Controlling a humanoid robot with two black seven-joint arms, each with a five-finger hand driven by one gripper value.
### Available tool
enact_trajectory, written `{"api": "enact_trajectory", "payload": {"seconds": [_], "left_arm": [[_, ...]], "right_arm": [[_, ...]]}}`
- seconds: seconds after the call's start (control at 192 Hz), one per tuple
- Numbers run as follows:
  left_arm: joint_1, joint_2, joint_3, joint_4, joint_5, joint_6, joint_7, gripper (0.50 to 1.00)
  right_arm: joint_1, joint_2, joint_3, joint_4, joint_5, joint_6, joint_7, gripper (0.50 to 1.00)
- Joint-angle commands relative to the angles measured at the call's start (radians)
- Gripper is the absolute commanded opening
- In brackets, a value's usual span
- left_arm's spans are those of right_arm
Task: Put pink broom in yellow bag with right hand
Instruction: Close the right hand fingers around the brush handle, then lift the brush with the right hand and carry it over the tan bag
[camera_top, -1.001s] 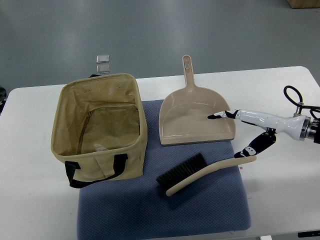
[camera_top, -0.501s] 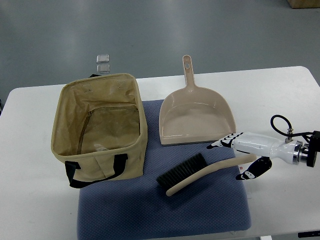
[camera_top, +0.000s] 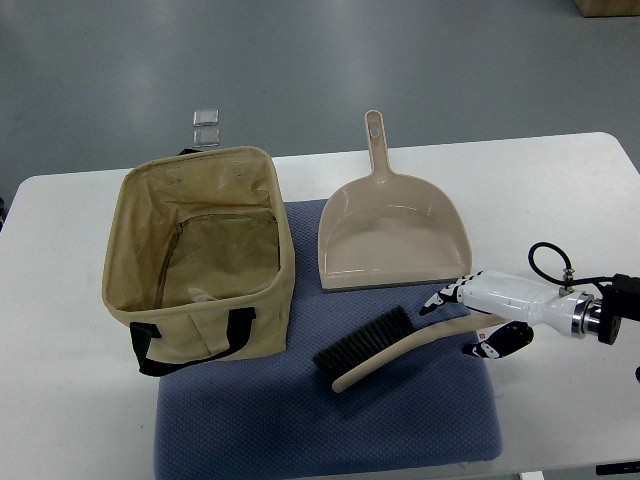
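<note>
Beige plastic, not really pink, is what I see in the broom (camera_top: 400, 345): it lies flat on the blue mat (camera_top: 330, 420), dark bristles toward the bag, its curved handle running out to the right. My right hand (camera_top: 478, 318) comes in from the right edge and sits at the tip of that handle, fingers spread either side of it, one pointing left above the handle, the thumb below. I can't tell whether they touch the handle; nothing is gripped or lifted. The yellow bag (camera_top: 200, 255) stands open on the mat's left end, well apart from the hand. A dustpan (camera_top: 392, 235) lies just beyond the broom, handle pointing away from me. The mat rests on a white table (camera_top: 560, 190).
</note>
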Motion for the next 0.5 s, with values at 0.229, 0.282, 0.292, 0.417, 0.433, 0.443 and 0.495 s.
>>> {"api": "enact_trajectory", "payload": {"seconds": [0.229, 0.282, 0.292, 0.417, 0.433, 0.443, 0.495], "left_arm": [[0.0, 0.0, -0.001, 0.0, 0.0, 0.0, 0.0, 1.0], [0.0, 0.0, 0.0, 0.0, 0.0, 0.0, 0.0, 1.0], [0.0, 0.0, -0.001, 0.0, 0.0, 0.002, 0.0, 1.0], [0.0, 0.0, 0.0, -0.001, 0.0, 0.0, 0.0, 1.0], [0.0, 0.0, 0.0, 0.0, 0.0, 0.0, 0.0, 1.0], [0.0, 0.0, 0.0, 0.0, 0.0, 0.0, 0.0, 1.0], [0.0, 0.0, -0.001, 0.0, 0.0, 0.0, 0.0, 1.0]], "right_arm": [[0.003, 0.018, -0.017, -0.019, -0.022, -0.02, -0.015, 0.617], [0.003, 0.018, -0.02, -0.019, -0.024, -0.02, -0.016, 0.609], [0.004, 0.018, -0.02, -0.019, -0.024, -0.022, -0.016, 0.603], [0.004, 0.018, -0.02, -0.024, -0.028, -0.022, -0.019, 0.505], [0.004, 0.018, -0.02, -0.024, -0.028, -0.023, -0.019, 0.5], [0.004, 0.018, -0.02, -0.024, -0.028, -0.023, -0.019, 0.5], [0.004, 0.018, -0.02, -0.024, -0.028, -0.028, -0.019, 0.5]]}}
